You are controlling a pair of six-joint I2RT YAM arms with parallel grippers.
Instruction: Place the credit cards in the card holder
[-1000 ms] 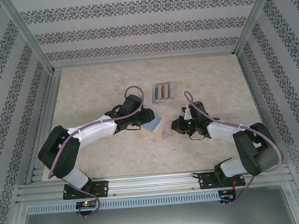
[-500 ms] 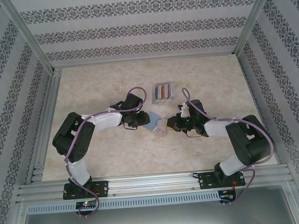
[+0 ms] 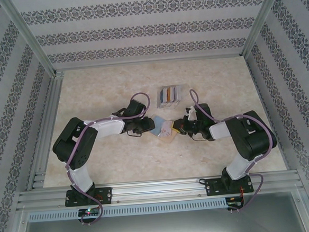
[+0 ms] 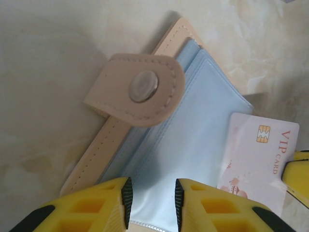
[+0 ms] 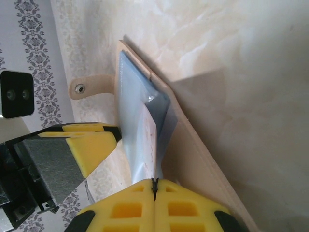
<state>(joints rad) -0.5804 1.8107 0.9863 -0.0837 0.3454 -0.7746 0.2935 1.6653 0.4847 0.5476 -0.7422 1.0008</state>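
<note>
Against the stitched tan card holder (image 4: 140,92) rests a thin, pale, chip-marked card (image 4: 256,154).

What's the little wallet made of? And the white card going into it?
Card holder: tan cover looks like matte leather or fake leather, stitched edges; shiny metal-looking snap. Sleeves: glossy pale-blue soft plastic, probably. Card: stiff smooth plastic, printed, gold chip.

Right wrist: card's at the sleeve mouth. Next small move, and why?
Probably push the card a little deeper into the holder's blue sleeve. The right gripper is shut on it, its tip is at the lifted mouth, most of it is outside, and the left gripper straddles the sleeves' edge.
</note>
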